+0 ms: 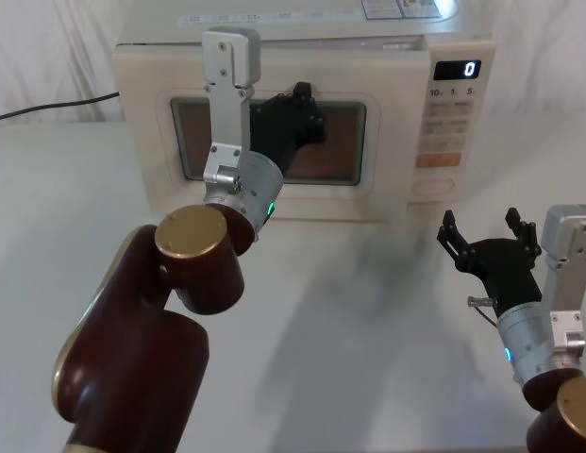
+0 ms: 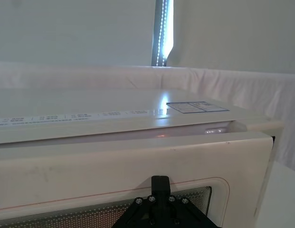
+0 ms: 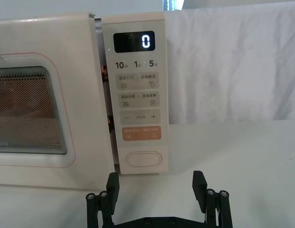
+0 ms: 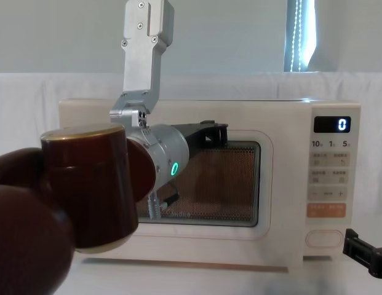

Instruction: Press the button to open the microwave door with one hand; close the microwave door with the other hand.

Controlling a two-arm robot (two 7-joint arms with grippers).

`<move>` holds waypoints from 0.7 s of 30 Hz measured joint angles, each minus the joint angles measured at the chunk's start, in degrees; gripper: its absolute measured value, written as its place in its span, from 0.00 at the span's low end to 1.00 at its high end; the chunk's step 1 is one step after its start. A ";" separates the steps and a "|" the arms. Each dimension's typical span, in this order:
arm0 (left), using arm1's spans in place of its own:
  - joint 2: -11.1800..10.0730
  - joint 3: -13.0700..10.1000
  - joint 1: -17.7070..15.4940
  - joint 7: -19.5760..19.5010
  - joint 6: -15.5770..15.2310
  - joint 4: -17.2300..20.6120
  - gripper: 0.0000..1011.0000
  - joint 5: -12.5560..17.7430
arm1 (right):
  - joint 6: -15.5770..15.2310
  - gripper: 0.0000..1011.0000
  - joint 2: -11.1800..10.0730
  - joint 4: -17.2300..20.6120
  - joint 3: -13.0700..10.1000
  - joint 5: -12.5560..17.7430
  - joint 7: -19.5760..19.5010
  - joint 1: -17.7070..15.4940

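Standing at the back of the white desk (image 1: 368,311), the microwave (image 4: 283,123) is seen from the front, its display (image 3: 134,42) reading 0. The microwave door (image 3: 76,71) is nearly shut: a narrow dark gap is left along its edge beside the control panel (image 3: 137,95). The left gripper (image 1: 297,118) is held against the door's dark window (image 4: 227,184), at its upper part; its fingers are together, as the tips show in the left wrist view. The button (image 3: 144,158) sits at the bottom of the panel, below the orange key (image 3: 142,134), untouched. The right gripper (image 1: 489,236) hovers over the desk, near the panel but apart from it, its fingers (image 3: 199,183) spread apart with nothing between them.
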State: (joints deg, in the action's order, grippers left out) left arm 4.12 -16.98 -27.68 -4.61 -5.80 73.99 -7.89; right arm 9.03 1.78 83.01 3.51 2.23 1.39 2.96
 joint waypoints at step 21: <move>1.36 1.11 -1.61 0.03 0.29 -2.33 0.00 2.05 | 0.00 0.99 0.00 0.00 0.00 0.00 0.00 0.00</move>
State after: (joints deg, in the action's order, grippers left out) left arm 5.48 -15.86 -29.29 -4.58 -5.51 71.66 -5.84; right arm 9.03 1.78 83.01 3.51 2.23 1.39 2.96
